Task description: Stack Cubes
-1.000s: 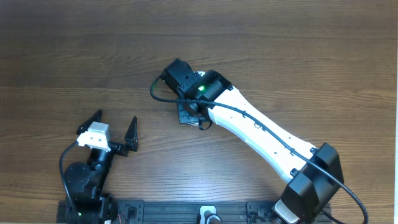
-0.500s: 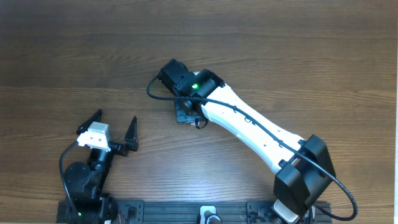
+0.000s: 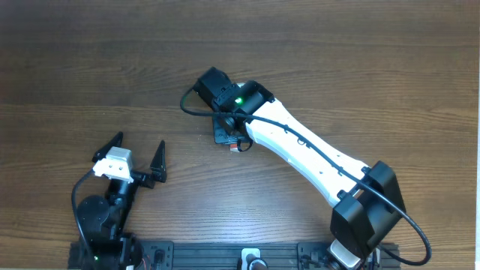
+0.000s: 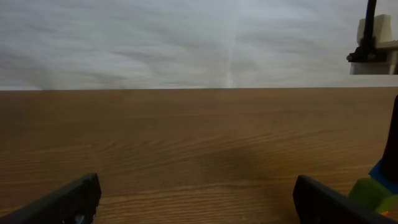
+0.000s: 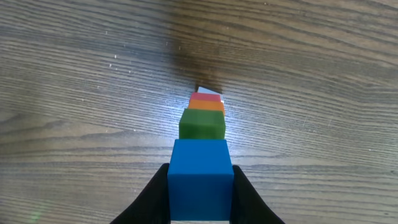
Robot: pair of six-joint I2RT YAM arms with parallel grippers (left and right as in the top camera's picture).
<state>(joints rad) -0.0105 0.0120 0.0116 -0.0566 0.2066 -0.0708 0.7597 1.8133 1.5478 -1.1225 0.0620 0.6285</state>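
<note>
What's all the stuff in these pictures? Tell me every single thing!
table: 1, brown wood, under everything.
blue cube: 1, blue, top of the stack, between the right end effector's fingers.
green cube: 1, green, just below the blue one.
orange cube: 1, orange, below the green.
red cube: 1, red, below the orange.
pale piece: 1, white, at the stack's bottom; too hidden to tell if it is a cube.
left end effector: 1, black, open, alone at the table's left.
right end effector: 1, black, shut on the blue cube, mid-table.
</note>
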